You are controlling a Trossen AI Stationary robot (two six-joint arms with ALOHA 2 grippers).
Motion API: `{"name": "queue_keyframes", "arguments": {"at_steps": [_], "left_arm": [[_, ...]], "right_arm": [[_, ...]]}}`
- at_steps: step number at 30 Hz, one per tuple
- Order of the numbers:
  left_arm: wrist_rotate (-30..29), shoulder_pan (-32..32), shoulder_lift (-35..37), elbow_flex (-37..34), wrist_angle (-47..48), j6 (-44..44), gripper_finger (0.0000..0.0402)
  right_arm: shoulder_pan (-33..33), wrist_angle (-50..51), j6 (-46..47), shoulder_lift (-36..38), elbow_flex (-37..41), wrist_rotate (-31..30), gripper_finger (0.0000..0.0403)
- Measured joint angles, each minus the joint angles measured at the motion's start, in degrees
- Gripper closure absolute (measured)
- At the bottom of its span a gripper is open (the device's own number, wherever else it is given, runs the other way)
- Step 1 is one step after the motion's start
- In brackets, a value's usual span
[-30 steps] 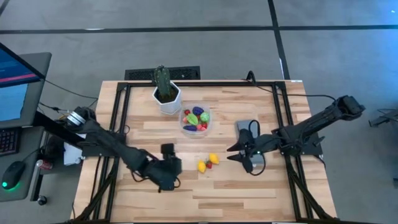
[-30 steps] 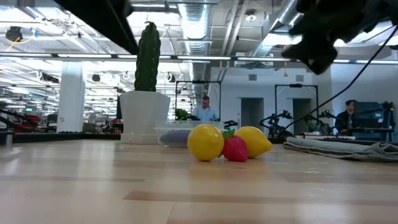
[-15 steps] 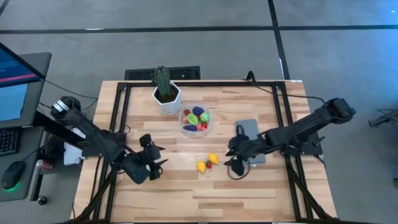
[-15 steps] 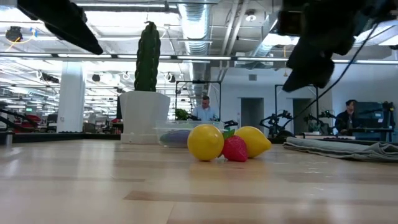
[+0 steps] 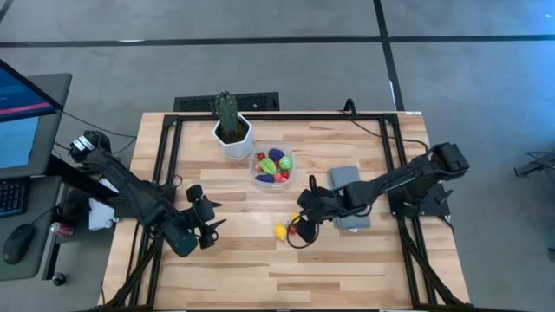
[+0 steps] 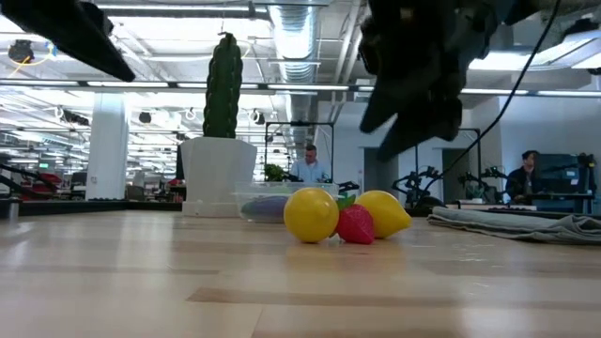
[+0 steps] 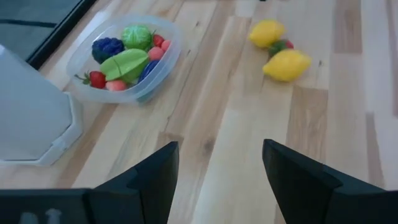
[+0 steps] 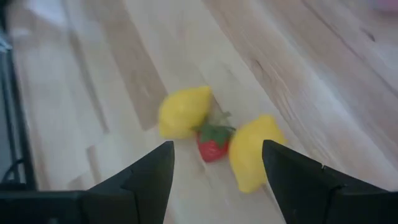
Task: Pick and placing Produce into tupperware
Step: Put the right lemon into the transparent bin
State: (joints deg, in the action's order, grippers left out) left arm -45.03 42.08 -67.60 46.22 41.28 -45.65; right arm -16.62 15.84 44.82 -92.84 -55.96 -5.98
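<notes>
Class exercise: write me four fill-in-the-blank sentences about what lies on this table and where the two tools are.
1. Between the two lemons lies a small red ____.
2. The right tool hangs open above the ____.
3. The cactus stands in a ____ pot.
4. The left tool is open and holds ____.

Missing words: strawberry; lemons; white; nothing

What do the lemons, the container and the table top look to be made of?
Lemons: likely moulded plastic, smooth with a soft sheen. Container: clear plastic, the produce shows through its wall. Table top: pale wood, with visible grain and joined strips, matte to satin finish.
</notes>
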Motion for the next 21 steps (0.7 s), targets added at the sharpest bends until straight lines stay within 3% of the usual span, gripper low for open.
{"name": "queue_keyframes", "arguments": {"at_steps": [10,21], "left_arm": [[-3.5,3.6,0.6,0.0,5.1,-5.4,0.0178],[-5.3,5.6,0.6,0.0,5.8,-8.8,0.0178]], "right_arm": [[1.1,6.1,2.0,-5.5,-4.3,0.0,0.0135],[2.5,6.5,3.5,-6.0,-4.5,0.2,0.0135]]}}
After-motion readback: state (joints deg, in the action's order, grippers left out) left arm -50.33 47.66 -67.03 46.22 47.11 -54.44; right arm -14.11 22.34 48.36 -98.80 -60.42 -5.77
